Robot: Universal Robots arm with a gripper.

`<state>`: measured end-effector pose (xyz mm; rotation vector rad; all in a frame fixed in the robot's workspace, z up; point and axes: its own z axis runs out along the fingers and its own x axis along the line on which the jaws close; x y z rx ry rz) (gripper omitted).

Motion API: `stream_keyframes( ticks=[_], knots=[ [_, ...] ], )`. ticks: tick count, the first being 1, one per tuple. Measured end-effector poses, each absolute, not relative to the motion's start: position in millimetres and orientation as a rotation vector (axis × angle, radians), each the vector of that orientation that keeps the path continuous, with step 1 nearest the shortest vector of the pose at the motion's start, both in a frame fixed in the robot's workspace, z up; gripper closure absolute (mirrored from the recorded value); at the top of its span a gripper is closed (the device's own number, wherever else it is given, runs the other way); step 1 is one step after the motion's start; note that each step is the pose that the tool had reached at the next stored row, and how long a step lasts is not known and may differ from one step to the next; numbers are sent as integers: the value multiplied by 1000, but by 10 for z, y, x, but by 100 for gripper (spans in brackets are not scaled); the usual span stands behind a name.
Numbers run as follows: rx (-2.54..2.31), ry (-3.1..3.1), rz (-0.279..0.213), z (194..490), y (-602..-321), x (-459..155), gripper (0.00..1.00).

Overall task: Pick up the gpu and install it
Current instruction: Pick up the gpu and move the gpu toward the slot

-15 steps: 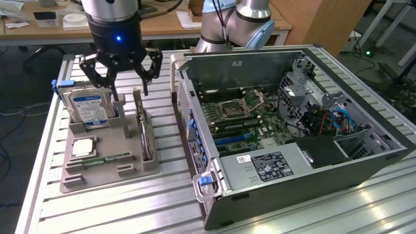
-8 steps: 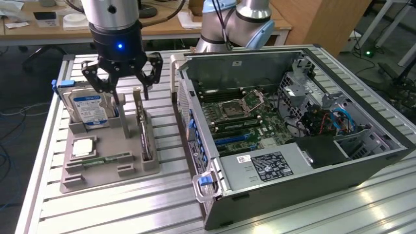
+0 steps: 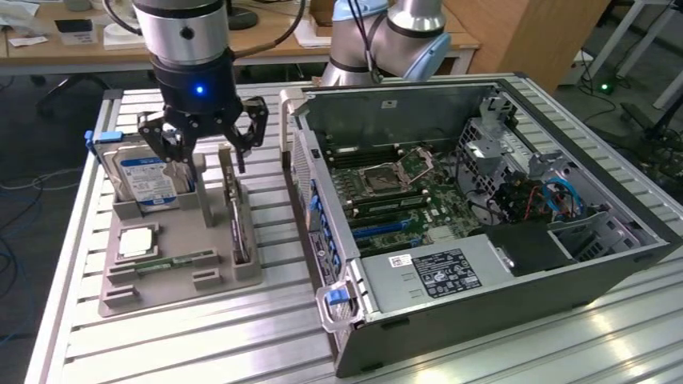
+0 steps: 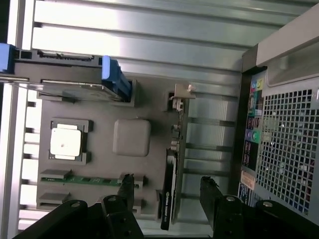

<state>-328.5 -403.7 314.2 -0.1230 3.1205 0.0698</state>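
One gpu stands on its thin edge in the grey tray, on the tray's side nearest the computer case. The claw hangs above the tray, spread wide and holding nothing. The card sits under the gap between its fingers. The card's long way runs along the tray. The tray also holds one hard drive, one square chip and one memory stick.

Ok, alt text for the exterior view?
The open gripper hangs over the gpu, which stands on edge in a grey holder beside a hard drive. An open PC case lies to the exterior view's right.
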Motion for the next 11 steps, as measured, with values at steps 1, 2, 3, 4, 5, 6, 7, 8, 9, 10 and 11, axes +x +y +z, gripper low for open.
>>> stream_keyframes(
  ticks=[1, 2, 3, 4, 5, 6, 7, 8, 9, 10, 11],
  knots=[
    [-123, 3120, 69, 3128, -4050, -3285, 35],
    [-123, 3120, 68, 3112, -4058, -3284, 35],
    [-123, 3120, 68, 3094, -4065, -3285, 35],
    [-123, 3120, 68, 3076, -4066, -3285, 35],
    [-123, 3120, 69, 3059, -4066, -3286, 35],
    [-122, 3120, 69, 3039, -4066, -3286, 35],
    [-122, 3120, 69, 3021, -4066, -3285, 35],
    [-122, 3120, 69, 3003, -4066, -3285, 35],
    [-122, 3120, 69, 2985, -4066, -3285, 35],
    [-122, 3120, 69, 2967, -4066, -3285, 35],
    [-122, 3120, 69, 2948, -4066, -3285, 35]
  ],
)
